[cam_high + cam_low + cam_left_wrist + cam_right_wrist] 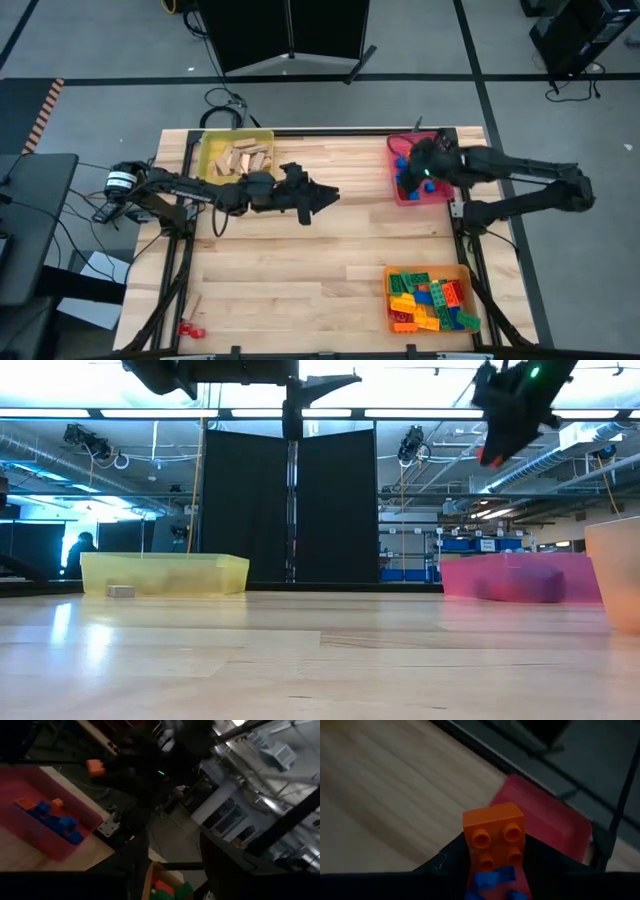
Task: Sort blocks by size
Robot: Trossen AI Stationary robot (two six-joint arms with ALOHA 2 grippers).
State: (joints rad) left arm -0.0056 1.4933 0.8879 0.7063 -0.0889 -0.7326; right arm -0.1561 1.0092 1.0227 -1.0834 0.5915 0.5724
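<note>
My right gripper [413, 172] hangs over the left part of the red tray [437, 193], shut on an orange studded brick [494, 839]. That brick also shows as the orange piece [95, 767] in the left wrist view. Blue and orange bricks [52, 817] lie in the red tray. My left gripper [325, 193] is high over the table's middle, pointing toward the table's right, open and empty. Tan wooden blocks [240, 157] lie in the yellow tray [210, 170]. Mixed coloured bricks [428, 300] fill the orange tray [388, 272]. My right gripper pinches the orange brick by two opposite side walls [470, 851] between its two fingers, slanting down from above. The brick's free end sticks out past the fingertips, and its studded face [495, 836] looks back at the wrist camera. It is lifted clear of tray and table. A blue shape [495, 879] shows farther back between the fingers; I cannot tell what it is.
The yellow tray stands at the far left, the red tray at the far right, the orange tray at the near right. A small red piece [190, 327] lies by the table's near left corner. Bare wood [300, 270] fills the middle and near left.
</note>
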